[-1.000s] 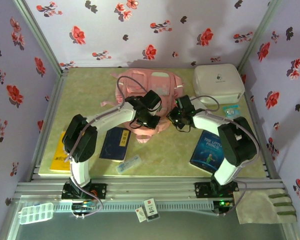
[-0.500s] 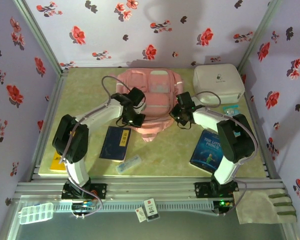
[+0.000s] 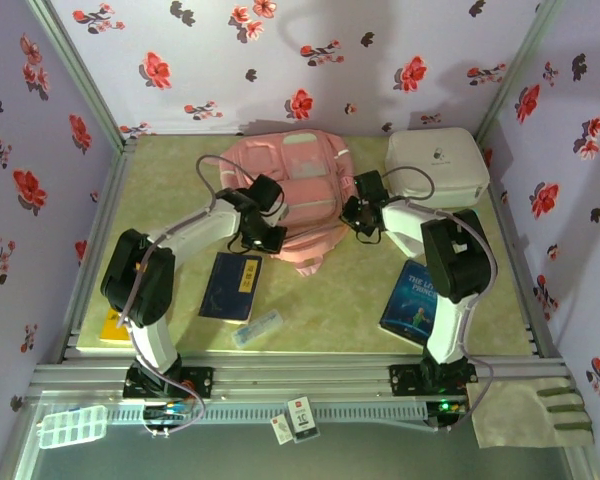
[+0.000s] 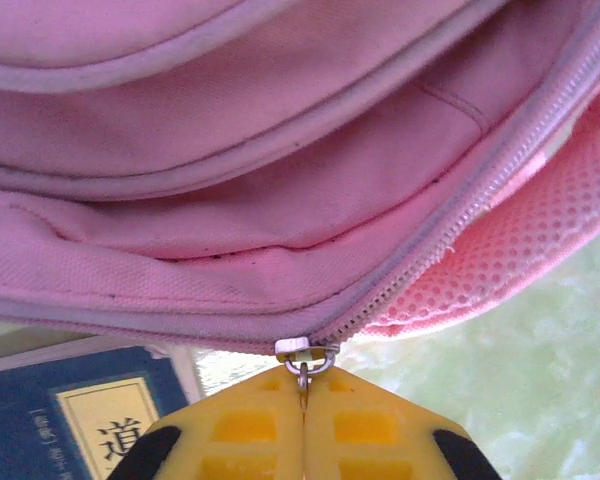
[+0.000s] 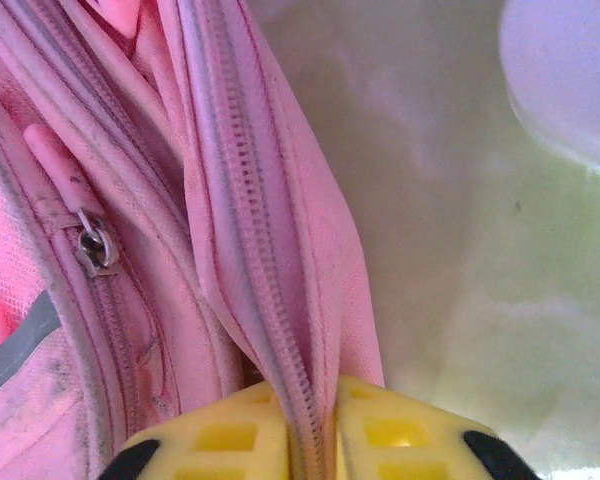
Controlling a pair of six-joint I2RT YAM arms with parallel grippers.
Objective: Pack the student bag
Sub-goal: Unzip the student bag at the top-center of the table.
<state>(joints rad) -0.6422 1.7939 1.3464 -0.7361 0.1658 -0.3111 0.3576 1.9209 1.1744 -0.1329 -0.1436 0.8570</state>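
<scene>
The pale green table (image 3: pixel 175 180) carries the pink bag (image 3: pixel 300 185) at the back, with a white case (image 3: pixel 435 165) just beside it on the right. Nearer lie a navy book (image 3: pixel 230 287), a yellow book (image 3: pixel 113 325) at the left edge, a clear box (image 3: pixel 257 328), and a blue book (image 3: pixel 412 300) on the right.

Floral lilac walls (image 3: pixel 280 60), pale green tabletop (image 3: pixel 170 190)
</scene>
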